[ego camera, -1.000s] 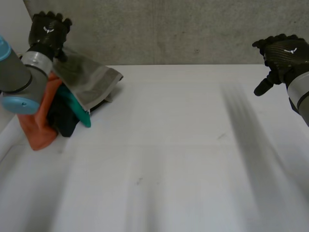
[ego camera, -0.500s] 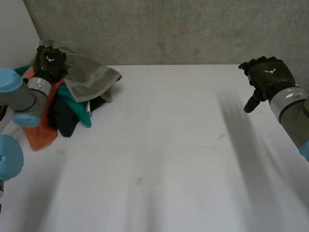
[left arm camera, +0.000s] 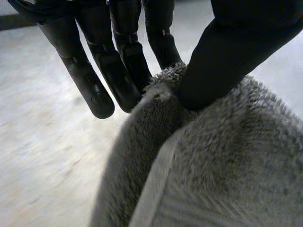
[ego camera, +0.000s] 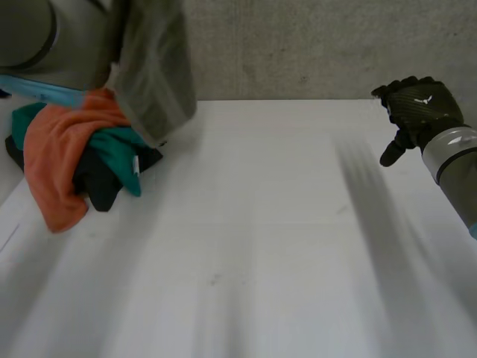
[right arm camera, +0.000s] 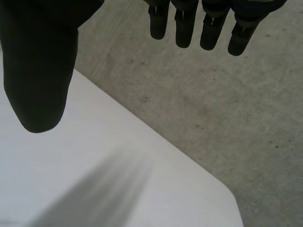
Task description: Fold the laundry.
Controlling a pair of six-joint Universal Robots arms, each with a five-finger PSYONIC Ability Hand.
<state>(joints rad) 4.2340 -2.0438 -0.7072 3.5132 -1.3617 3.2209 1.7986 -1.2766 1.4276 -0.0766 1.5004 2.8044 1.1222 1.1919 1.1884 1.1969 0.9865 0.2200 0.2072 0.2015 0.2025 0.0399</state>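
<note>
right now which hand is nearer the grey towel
Left. The left hand pinches the grey towel between thumb and fingers, so it touches it. The right hand hangs open over the far right side of the table, well apart from the towel.

The fluffy grey terry towel [ego camera: 156, 74] [left arm camera: 227, 165] hangs in the air over the far left corner of the white table [ego camera: 261, 224], a bunched fold pinched in my left hand [left arm camera: 236, 47], above a heap of crumpled orange cloth [ego camera: 56, 149], teal cloth [ego camera: 123, 149] and black garment [ego camera: 97, 186] on that corner.
</note>
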